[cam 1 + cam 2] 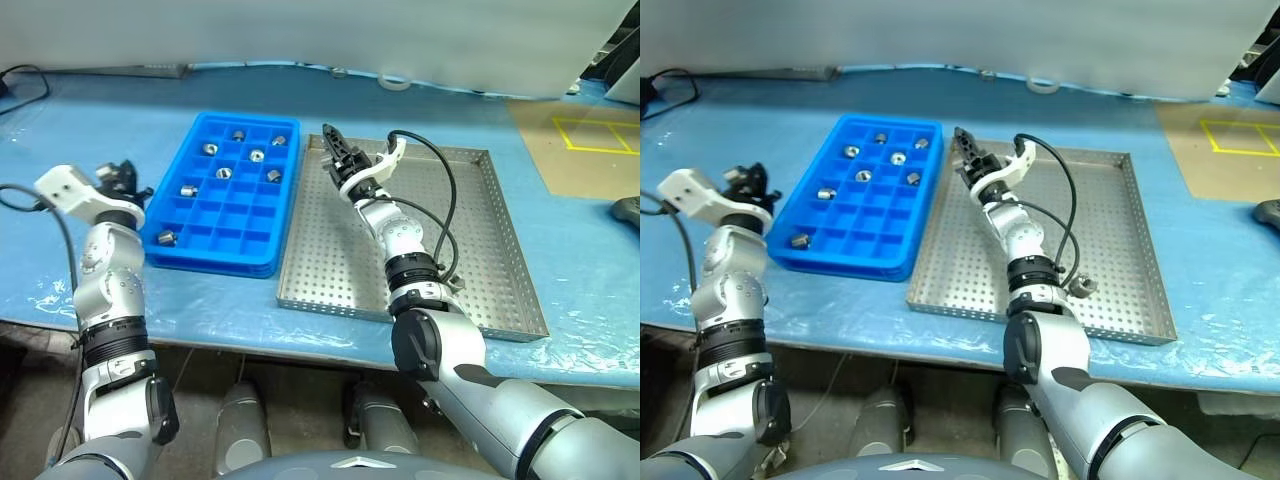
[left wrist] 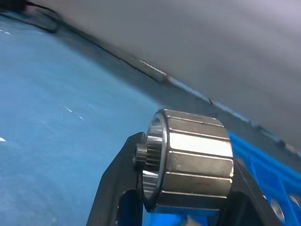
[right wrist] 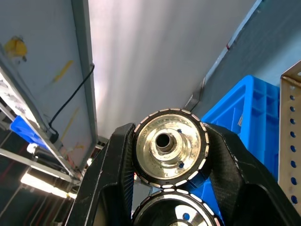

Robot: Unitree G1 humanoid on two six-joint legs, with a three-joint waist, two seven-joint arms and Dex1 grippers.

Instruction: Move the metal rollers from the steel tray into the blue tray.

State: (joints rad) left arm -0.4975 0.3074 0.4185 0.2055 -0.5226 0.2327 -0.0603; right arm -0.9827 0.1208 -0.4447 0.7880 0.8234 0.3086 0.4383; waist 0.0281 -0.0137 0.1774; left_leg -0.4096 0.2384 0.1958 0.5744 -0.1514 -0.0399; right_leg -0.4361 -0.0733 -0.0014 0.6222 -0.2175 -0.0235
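The blue tray (image 1: 215, 262) lies left of the steel tray (image 1: 470, 230), and several metal rollers (image 1: 257, 155) sit in its compartments. My left gripper (image 1: 118, 178) hovers over the table cover just left of the blue tray, shut on a metal roller (image 2: 188, 162) that lies sideways between its fingers. My right gripper (image 1: 335, 145) hangs over the steel tray's far left corner, beside the blue tray's edge. It is shut on a metal roller (image 3: 169, 147) seen end-on, with a second roller (image 3: 174, 212) just behind it between the fingers. A metal roller lies on the steel tray's perforated floor, beside my right arm.
Both trays rest on a blue table cover. A roll of tape (image 1: 393, 82) lies at the back. Cables (image 1: 20, 80) lie at the far left. A brown board with yellow tape (image 1: 590, 150) and a dark object (image 1: 628, 210) are at the right.
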